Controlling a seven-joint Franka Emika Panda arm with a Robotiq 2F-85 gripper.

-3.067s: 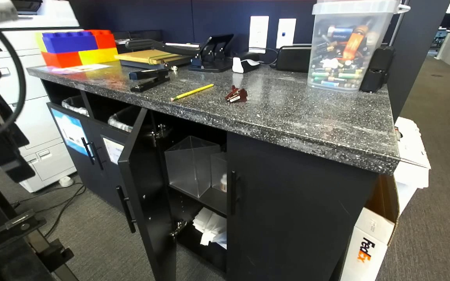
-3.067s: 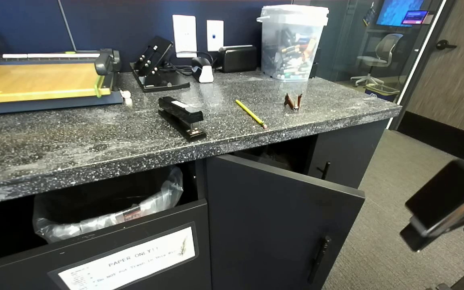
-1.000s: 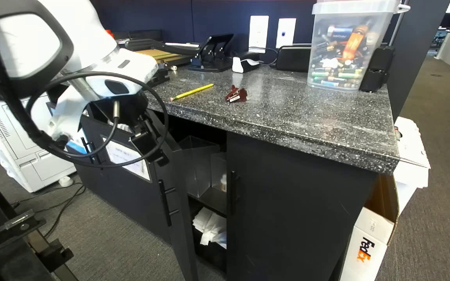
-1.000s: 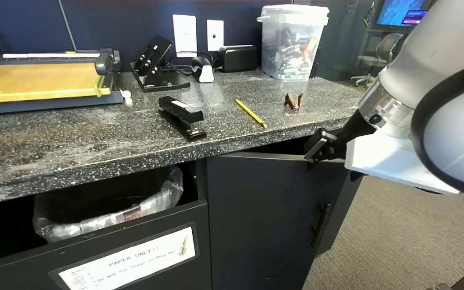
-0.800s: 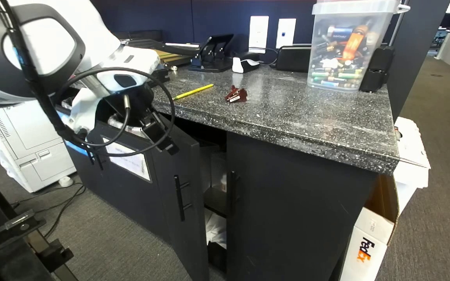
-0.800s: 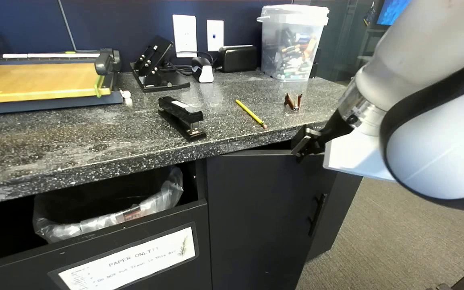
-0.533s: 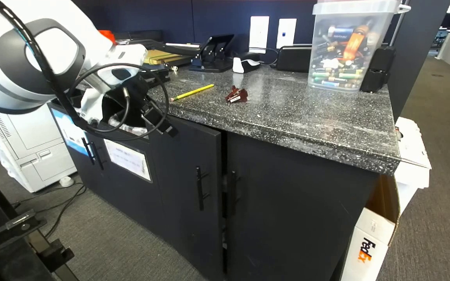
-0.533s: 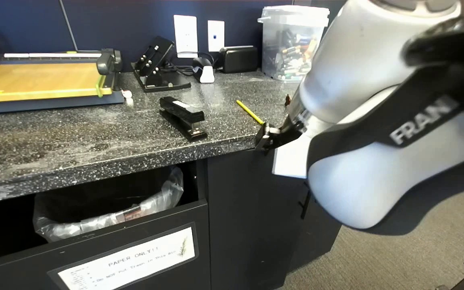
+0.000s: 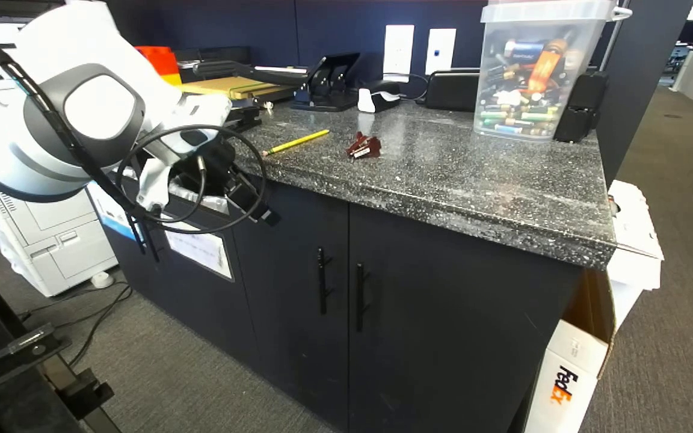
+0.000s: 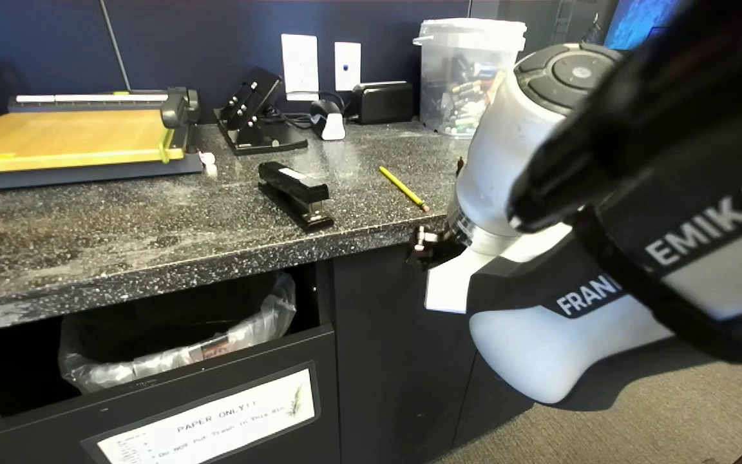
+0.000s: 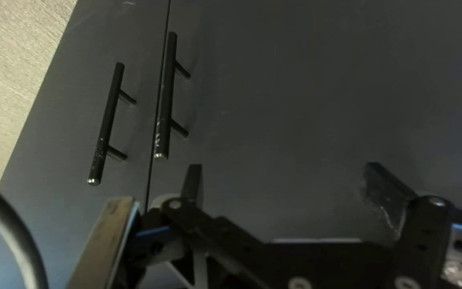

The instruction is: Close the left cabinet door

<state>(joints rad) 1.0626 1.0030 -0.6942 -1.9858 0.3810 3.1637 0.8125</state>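
Note:
The left cabinet door (image 9: 292,300) is a matte-black panel below the counter. It sits flush beside the matching right door (image 9: 443,337), with only a thin seam between them. Its bar handle (image 9: 322,280) is near that seam. The door also shows in an exterior view (image 10: 397,348), partly hidden by the arm, and fills much of the wrist view (image 11: 287,100). My gripper (image 11: 283,166) is open with nothing between its fingers, facing the door. In both exterior views the gripper (image 9: 265,216) (image 10: 417,248) is at the door's upper part, just below the counter edge; contact is unclear.
The speckled counter (image 9: 443,174) overhangs the doors. On it are a yellow pencil (image 9: 296,142), a staple remover (image 9: 364,146), a stapler (image 10: 295,194) and a clear bucket (image 9: 536,72). A labelled bin panel (image 10: 216,412) adjoins the door. A FedEx box (image 9: 563,379) leans at the cabinet end.
The left door stood wide open with shelves showing; it has swung inward until flush with the right door. The arm came into view and moved with the door toward the cabinet.

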